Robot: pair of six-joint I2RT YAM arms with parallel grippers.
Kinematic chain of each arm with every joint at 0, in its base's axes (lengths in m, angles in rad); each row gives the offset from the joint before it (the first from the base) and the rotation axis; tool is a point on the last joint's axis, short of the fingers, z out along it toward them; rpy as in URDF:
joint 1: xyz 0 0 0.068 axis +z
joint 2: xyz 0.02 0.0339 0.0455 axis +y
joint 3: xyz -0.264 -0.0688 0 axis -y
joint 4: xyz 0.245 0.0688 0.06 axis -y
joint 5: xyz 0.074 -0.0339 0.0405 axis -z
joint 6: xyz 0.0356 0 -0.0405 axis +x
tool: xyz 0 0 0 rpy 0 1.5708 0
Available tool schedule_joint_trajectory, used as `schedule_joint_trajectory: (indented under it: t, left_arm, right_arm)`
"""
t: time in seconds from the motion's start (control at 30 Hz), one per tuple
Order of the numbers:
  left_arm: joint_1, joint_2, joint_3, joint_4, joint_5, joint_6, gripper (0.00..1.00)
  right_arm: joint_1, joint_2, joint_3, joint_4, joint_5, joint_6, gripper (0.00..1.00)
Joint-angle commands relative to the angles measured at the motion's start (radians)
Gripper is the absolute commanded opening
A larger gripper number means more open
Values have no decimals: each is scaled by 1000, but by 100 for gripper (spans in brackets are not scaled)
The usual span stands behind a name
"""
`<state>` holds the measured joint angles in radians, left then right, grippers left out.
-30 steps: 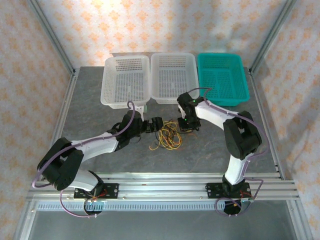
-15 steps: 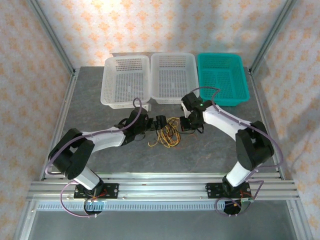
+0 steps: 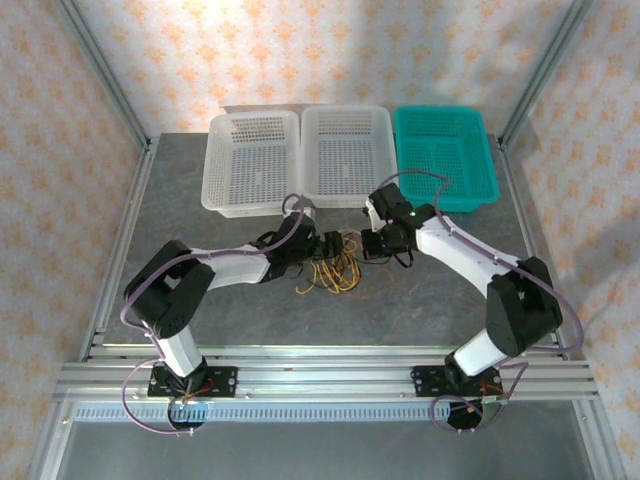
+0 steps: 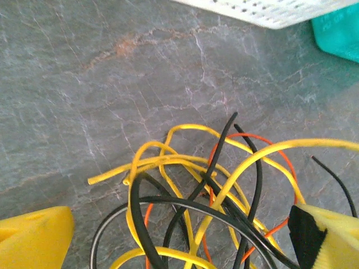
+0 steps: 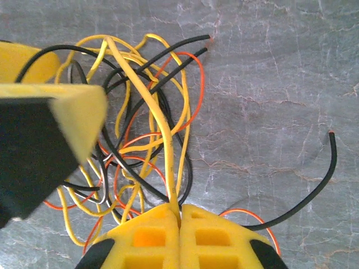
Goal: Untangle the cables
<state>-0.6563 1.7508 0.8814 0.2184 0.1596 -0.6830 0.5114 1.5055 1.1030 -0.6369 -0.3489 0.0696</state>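
The cables (image 3: pixel 335 268) lie in one messy heap on the table (image 3: pixel 180 210), right between the two grippers. The right gripper (image 5: pixel 179 210) is shut tight and pinches one yellow cable (image 5: pixel 166 151). That cable runs away from its fingers and up over the heap. The left gripper (image 4: pixel 180 216) is wide open and holds nothing. It has one finger on each side of the heap. I think the job has hardly begun. One cable is caught, but none is pulled free yet. Yellow, black and orange-red cables cross over and under each other in loops. The three trays (image 3: pixel 346 110) beyond the grippers have no cables in them, as far as I can see. What is left, I guess, is to pull the yellow one out and then sort the others one at a time. Some things are hard to see. I cannot count the cables, since they hide each other. One black cable (image 5: pixel 333 151) curls off to the right of the right gripper. Its near end goes under the fingers, so I cannot tell if it is loose. From above, the arms cover part of the heap. In the left wrist view, the fingers are cut off at the edge.
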Motion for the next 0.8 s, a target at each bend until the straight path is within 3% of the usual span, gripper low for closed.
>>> schedule_joint_trajectory:
  t: [0.0,0.5,0.77]
  left_arm:
    - [-14,21,33,-52,-58,-2,99]
    - [-19,77,42,-55,-81,10,93]
    - [-20,87,22,-41,-77,6,91]
  right_arm:
    - [-2,-51,-2,19,3,4,0]
    - [-2,-200,114,-50,74,-9,0]
    - [-2,-253,185,-51,180,-5,0]
